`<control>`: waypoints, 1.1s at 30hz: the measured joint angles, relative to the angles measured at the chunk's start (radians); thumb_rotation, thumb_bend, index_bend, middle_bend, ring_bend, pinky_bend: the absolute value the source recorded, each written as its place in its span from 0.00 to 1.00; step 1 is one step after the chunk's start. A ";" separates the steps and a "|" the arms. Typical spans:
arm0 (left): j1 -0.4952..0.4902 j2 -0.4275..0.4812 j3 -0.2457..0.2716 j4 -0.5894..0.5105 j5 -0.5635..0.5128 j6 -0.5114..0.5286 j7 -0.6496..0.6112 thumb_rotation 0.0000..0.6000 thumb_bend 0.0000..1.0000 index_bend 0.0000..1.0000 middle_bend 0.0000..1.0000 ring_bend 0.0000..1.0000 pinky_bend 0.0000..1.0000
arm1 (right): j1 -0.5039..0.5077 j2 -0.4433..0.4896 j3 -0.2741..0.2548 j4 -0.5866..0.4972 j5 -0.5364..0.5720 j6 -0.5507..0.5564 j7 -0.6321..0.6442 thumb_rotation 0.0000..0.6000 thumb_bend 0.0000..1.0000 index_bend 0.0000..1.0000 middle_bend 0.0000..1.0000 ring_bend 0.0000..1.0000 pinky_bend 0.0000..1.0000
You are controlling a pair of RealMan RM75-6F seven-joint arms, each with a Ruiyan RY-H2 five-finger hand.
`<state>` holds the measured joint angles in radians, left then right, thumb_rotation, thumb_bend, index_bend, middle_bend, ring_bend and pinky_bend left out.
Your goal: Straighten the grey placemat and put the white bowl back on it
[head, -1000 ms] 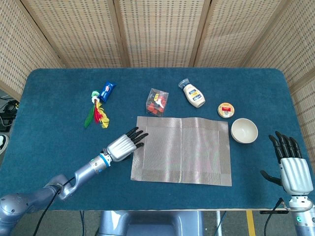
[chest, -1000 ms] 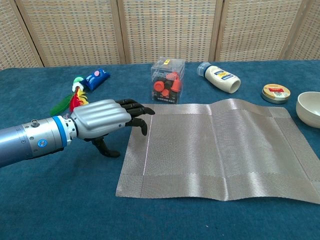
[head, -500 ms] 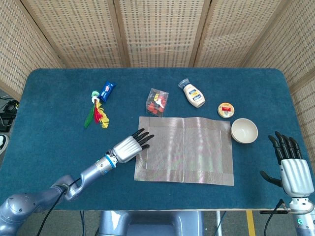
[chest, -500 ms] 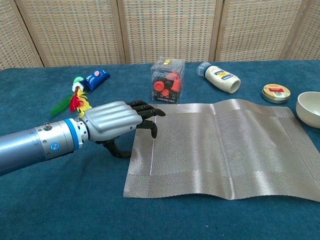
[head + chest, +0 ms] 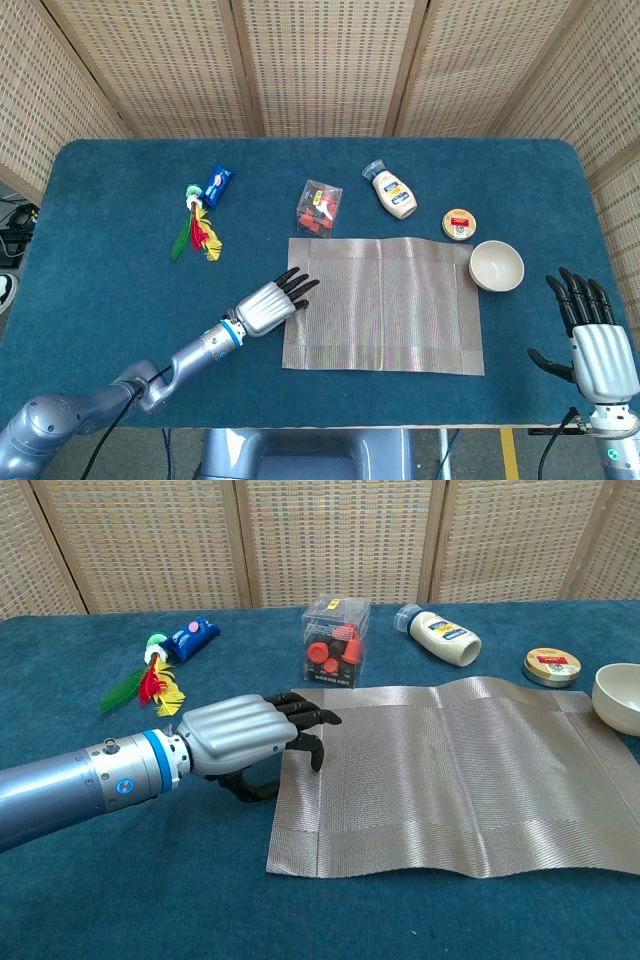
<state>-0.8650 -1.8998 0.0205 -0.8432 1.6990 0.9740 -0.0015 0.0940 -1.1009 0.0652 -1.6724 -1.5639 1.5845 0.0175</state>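
Observation:
The grey placemat (image 5: 385, 305) (image 5: 450, 770) lies flat in the middle of the table, slightly rippled, its edges nearly parallel to the table's. My left hand (image 5: 270, 304) (image 5: 240, 742) has its fingers stretched over the mat's left border, pressing down on it, with the thumb curled beside the edge. The white bowl (image 5: 497, 266) (image 5: 620, 698) stands upright on the blue cloth, just off the mat's far right corner. My right hand (image 5: 598, 340) hovers at the table's near right edge, fingers spread, holding nothing; only the head view shows it.
Behind the mat are a clear box of red pieces (image 5: 319, 208) (image 5: 336, 642), a mayonnaise bottle (image 5: 393, 192) (image 5: 440, 635) lying down and a small round tin (image 5: 459, 223) (image 5: 552, 665). A blue packet (image 5: 218, 184) and a feather toy (image 5: 197, 232) lie far left.
My left hand has slid rightwards with the mat under its fingers; the mat has shifted right and turned squarer to the table. The right hand and bowl have not moved.

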 measured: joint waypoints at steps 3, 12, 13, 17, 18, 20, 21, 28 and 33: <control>-0.002 -0.006 0.000 0.002 -0.006 -0.001 0.002 1.00 0.57 0.39 0.00 0.00 0.00 | -0.002 0.002 0.001 -0.002 -0.005 0.002 0.003 1.00 0.00 0.07 0.00 0.00 0.00; -0.005 -0.022 -0.003 0.009 -0.024 -0.004 -0.007 1.00 0.58 0.59 0.00 0.00 0.00 | -0.007 0.005 0.002 -0.008 -0.018 0.007 0.010 1.00 0.00 0.08 0.00 0.00 0.00; -0.005 -0.024 -0.004 0.009 -0.027 -0.004 -0.009 1.00 0.58 0.63 0.00 0.00 0.00 | -0.007 0.005 0.003 -0.009 -0.020 0.008 0.010 1.00 0.00 0.08 0.00 0.00 0.00; -0.002 -0.031 -0.013 0.009 -0.040 0.003 -0.018 1.00 0.58 0.75 0.00 0.00 0.00 | -0.010 0.005 0.003 -0.011 -0.028 0.014 0.012 1.00 0.00 0.08 0.00 0.00 0.00; -0.001 -0.032 -0.014 0.008 -0.042 0.006 -0.019 1.00 0.58 0.77 0.00 0.00 0.00 | -0.010 0.005 0.003 -0.011 -0.030 0.015 0.014 1.00 0.00 0.08 0.00 0.00 0.00; 0.000 -0.030 -0.014 0.005 -0.043 0.012 -0.021 1.00 0.58 0.78 0.00 0.00 0.00 | -0.012 0.006 0.004 -0.011 -0.035 0.018 0.016 1.00 0.00 0.08 0.00 0.00 0.00; 0.001 -0.027 -0.014 -0.001 -0.043 0.016 -0.023 1.00 0.58 0.78 0.00 0.00 0.00 | -0.012 0.006 0.004 -0.011 -0.036 0.018 0.017 1.00 0.00 0.08 0.00 0.00 0.00; 0.024 0.017 -0.008 -0.087 -0.040 0.065 -0.016 1.00 0.58 0.79 0.00 0.00 0.00 | -0.016 0.007 0.001 -0.014 -0.048 0.022 0.016 1.00 0.00 0.09 0.00 0.00 0.00; 0.046 0.083 0.009 -0.185 -0.030 0.094 0.038 1.00 0.58 0.79 0.00 0.00 0.00 | -0.018 0.007 0.000 -0.017 -0.056 0.025 0.013 1.00 0.00 0.09 0.00 0.00 0.00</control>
<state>-0.8189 -1.8172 0.0291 -1.0282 1.6687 1.0678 0.0362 0.0760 -1.0940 0.0647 -1.6889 -1.6202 1.6090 0.0301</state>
